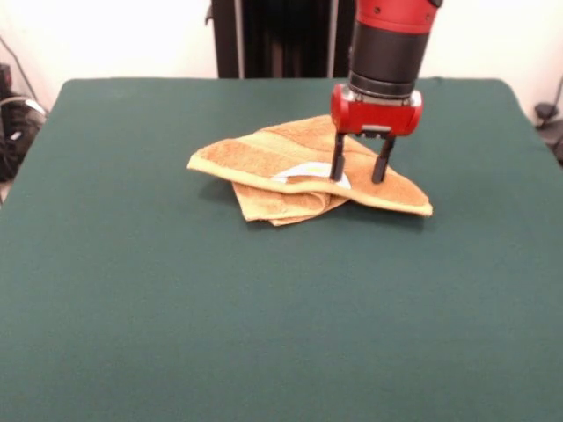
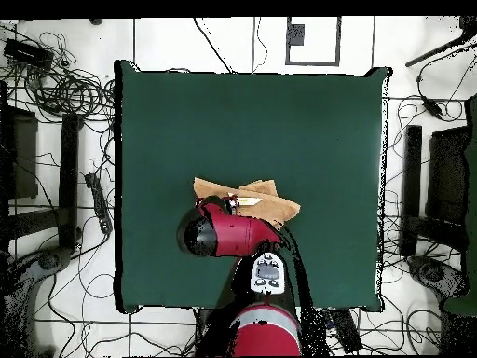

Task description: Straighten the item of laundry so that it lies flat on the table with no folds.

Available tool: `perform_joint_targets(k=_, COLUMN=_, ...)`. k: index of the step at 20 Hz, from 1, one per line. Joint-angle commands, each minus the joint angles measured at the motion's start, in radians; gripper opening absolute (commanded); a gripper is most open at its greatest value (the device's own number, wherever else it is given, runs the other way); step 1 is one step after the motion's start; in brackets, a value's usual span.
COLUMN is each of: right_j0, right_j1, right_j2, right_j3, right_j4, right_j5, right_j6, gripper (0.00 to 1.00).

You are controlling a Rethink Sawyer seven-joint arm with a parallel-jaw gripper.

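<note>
Red-bodied, the tool (image 1: 359, 171) stands with its two fingers apart, tips down on the folded orange towel (image 1: 299, 171) close to its white label (image 1: 303, 172), most of the cloth stretching leftward in the front view across the green bench (image 1: 264, 308).

1. Behind me a white wall (image 1: 114, 35) runs across, broken by a dark upright frame (image 1: 273, 40).
2. A pale tiled floor (image 2: 410, 56) surrounds me on every side.
3. Black cables (image 2: 56, 84) tangle over it, thickest beyond my hand and off to one side.
4. Dark stands (image 2: 70, 177) flank me.
</note>
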Motion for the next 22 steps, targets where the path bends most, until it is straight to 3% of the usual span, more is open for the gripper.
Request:
perform_joint_targets(k=1, right_j0=0.001, right_j1=0.001, right_j2=0.003, right_j3=-0.015, right_j4=0.024, right_j5=0.184, right_j6=0.131, gripper=1.00)
perform_joint_targets(k=6, right_j0=0.005, right_j1=0.006, right_j2=0.024, right_j3=-0.035, right_j4=0.025, right_j5=0.171, right_j6=0.134, gripper=1.00)
perform_joint_targets(k=10, right_j0=0.011, right_j1=0.024, right_j2=0.039, right_j3=-0.078, right_j4=0.051, right_j5=0.292, right_j6=0.134, gripper=1.00)
perform_joint_targets(k=13, right_j0=0.039, right_j1=0.047, right_j2=0.010, right_j3=-0.124, right_j4=0.057, right_j5=0.358, right_j6=0.148, gripper=1.00)
perform_joint_targets(k=22, right_j0=0.119, right_j1=0.134, right_j2=-0.077, right_j3=-0.229, right_j4=0.076, right_j5=0.343, right_j6=0.253, gripper=1.00)
